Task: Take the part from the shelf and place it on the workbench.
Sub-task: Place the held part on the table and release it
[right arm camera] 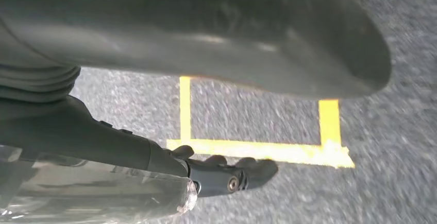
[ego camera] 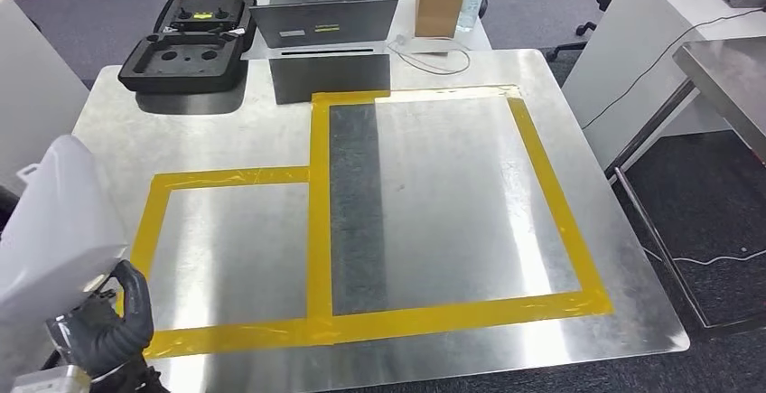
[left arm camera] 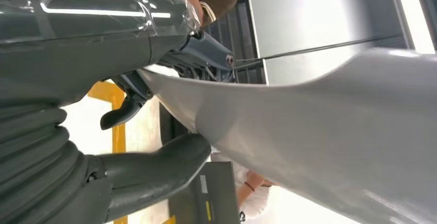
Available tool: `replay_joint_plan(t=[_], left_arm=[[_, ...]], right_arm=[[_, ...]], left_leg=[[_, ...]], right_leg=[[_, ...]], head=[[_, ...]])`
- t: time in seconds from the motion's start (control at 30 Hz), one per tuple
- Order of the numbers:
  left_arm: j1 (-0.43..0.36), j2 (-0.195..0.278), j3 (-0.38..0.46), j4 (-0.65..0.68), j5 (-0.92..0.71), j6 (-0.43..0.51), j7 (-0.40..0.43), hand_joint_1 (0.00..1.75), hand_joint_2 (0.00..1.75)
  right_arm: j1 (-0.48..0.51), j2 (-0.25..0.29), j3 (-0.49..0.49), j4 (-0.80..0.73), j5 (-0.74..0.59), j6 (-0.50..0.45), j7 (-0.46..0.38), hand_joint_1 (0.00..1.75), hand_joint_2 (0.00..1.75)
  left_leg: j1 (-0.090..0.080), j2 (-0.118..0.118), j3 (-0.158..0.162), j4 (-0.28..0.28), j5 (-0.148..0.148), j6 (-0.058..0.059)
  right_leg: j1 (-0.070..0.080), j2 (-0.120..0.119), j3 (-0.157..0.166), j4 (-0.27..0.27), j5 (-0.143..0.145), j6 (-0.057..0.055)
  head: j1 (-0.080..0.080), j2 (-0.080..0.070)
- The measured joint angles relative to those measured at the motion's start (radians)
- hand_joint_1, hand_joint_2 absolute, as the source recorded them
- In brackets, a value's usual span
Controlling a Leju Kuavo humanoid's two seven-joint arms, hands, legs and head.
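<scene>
From the head view, the left hand (ego camera: 108, 316) grips a pale grey part (ego camera: 56, 226) at the near left edge of the steel surface (ego camera: 452, 194), marked with yellow tape (ego camera: 318, 203); a black case (ego camera: 191, 39) and laptop (ego camera: 325, 21) sit at the far side. Closer, the left wrist view shows fingers (left arm camera: 126, 108) clamped on the part's edge. Over grey carpet (right arm camera: 391, 147), the right wrist view shows the right hand (right arm camera: 227, 175), fingers held open with nothing between them and the thumb.
</scene>
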Motion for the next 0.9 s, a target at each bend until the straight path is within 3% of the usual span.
replay_joint_plan(t=[0.13, 0.33, 0.47, 0.53, 0.63, 0.8, 0.9], left_arm=[[0.002, -0.009, 0.0, 0.0, -0.009, 0.0, -0.005, 1.75, 1.75], [0.004, -0.02, 0.0, 0.0, -0.009, 0.0, -0.003, 1.75, 1.75], [0.005, -0.021, 0.001, 0.001, -0.02, 0.0, 0.083, 1.75, 1.75], [-0.002, -0.01, 0.0, 0.004, -0.062, 0.0, 0.239, 1.75, 1.75], [-0.026, 0.033, -0.006, 0.015, -0.139, 0.0, 0.543, 1.75, 1.75], [-0.091, 0.164, -0.063, 0.034, -0.33, -0.005, 1.032, 1.75, 1.75], [-0.119, 0.252, -0.103, 0.05, -0.395, -0.037, 1.153, 1.75, 1.75]], right_arm=[[-0.008, 0.002, 0.002, -0.001, 0.0, -0.001, 0.0, 0.0, 0.0], [-0.015, 0.002, 0.005, -0.001, 0.0, -0.001, 0.0, 0.0, 0.0], [-0.015, 0.002, 0.006, -0.001, 0.0, -0.001, 0.0, 0.0, 0.0], [-0.014, 0.001, 0.006, -0.001, 0.0, -0.001, 0.0, 0.0, 0.0], [-0.013, 0.001, 0.006, -0.001, 0.0, -0.001, 0.003, 0.0, 0.0], [-0.009, 0.0, 0.006, -0.001, 0.0, 0.01, 0.021, 0.0, 0.0], [-0.006, -0.002, 0.009, -0.001, 0.0, 0.022, 0.033, 0.0, 0.0]], left_leg=[[-0.002, 0.002, 0.006, -0.009, -0.002, -0.003], [-0.002, 0.005, 0.009, -0.014, -0.002, -0.005], [-0.003, 0.007, 0.009, -0.014, -0.001, -0.005], [-0.003, 0.007, 0.01, -0.014, -0.001, -0.005], [-0.003, 0.005, 0.01, -0.015, -0.001, -0.005], [-0.003, 0.0, 0.01, -0.015, -0.001, -0.006], [-0.003, 0.0, 0.009, -0.016, 0.0, -0.007]], right_leg=[[-0.001, 0.0, 0.002, 0.0, -0.006, -0.008], [-0.002, 0.0, 0.003, 0.0, -0.007, -0.012], [-0.004, 0.001, 0.003, 0.0, -0.008, -0.012], [-0.004, 0.001, 0.004, -0.001, -0.008, -0.012], [-0.004, 0.001, 0.005, -0.002, -0.007, -0.012], [-0.004, 0.001, 0.007, -0.003, -0.007, -0.012], [-0.004, 0.001, 0.007, -0.005, -0.007, -0.012]], head=[[-0.004, 0.0], [-0.005, 0.0], [-0.005, 0.0], [-0.004, 0.0], [-0.003, 0.0], [-0.002, 0.0], [-0.002, 0.0]])
